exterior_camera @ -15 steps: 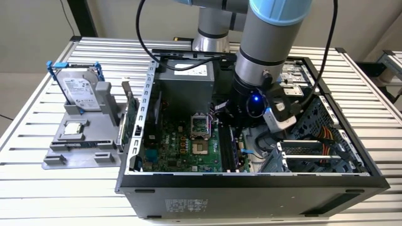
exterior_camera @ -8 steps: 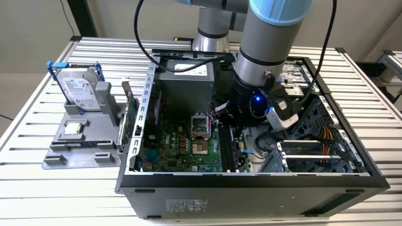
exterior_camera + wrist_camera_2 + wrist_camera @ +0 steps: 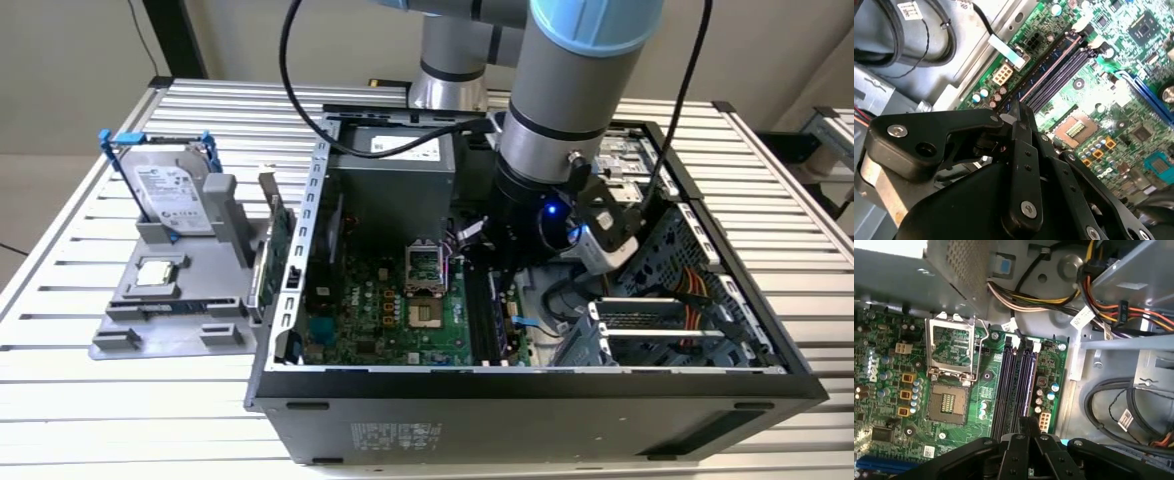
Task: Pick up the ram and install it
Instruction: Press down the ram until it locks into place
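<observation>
Green and thin, one expansion card stands on its edge in the grey holder (image 3: 160, 335), just beside the outer wall of the open computer case (image 3: 534, 410). One silver hard drive (image 3: 171, 195) and one small square chip (image 3: 158, 270) sit on that holder too. One claw (image 3: 1015, 117) hangs inside the case over four long dark slots (image 3: 1016, 385) on the green board (image 3: 899, 405) - its fingers (image 3: 1027, 424) are pressed close together, with nothing long between them.
</observation>
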You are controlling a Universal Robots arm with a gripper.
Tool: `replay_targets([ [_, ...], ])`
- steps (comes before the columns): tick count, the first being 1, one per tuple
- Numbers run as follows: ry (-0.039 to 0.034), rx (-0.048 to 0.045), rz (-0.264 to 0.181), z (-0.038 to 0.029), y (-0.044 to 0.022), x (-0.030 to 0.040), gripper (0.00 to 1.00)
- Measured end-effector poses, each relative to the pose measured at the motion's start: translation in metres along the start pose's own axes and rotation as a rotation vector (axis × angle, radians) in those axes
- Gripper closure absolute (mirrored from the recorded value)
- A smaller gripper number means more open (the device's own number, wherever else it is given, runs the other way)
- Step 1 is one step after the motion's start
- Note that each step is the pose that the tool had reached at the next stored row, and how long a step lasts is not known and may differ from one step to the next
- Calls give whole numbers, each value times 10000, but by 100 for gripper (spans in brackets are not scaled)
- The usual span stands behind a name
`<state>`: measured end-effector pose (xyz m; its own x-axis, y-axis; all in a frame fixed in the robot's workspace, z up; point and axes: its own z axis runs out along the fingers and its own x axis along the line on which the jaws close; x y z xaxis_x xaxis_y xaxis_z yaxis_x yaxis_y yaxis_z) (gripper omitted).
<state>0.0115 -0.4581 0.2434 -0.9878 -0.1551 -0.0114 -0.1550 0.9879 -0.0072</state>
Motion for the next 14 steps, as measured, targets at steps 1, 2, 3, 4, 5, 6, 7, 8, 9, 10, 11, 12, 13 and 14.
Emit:
replay_targets([
  [1,3,-10,-122,0,0,0,100],
  [2,8,-16,-249,0,0,0,100],
  [3,11,-22,-377,0,0,0,100],
  [4,14,-28,-506,0,0,0,100],
  [5,17,-34,-637,0,1,0,100],
  [6,20,-39,-752,0,1,0,100],
  [7,25,-45,-871,0,1,0,100],
  [8,30,-51,-983,0,1,0,100],
  [9,37,-56,-1098,0,1,0,100],
  [10,44,-62,-1207,0,2,0,100],
  [11,51,-68,-1323,0,2,0,100],
  [12,58,-73,-1433,0,2,0,100],
  [13,62,-77,-1543,0,2,0,100],
  [14,67,-80,-1643,0,2,-1,100],
])
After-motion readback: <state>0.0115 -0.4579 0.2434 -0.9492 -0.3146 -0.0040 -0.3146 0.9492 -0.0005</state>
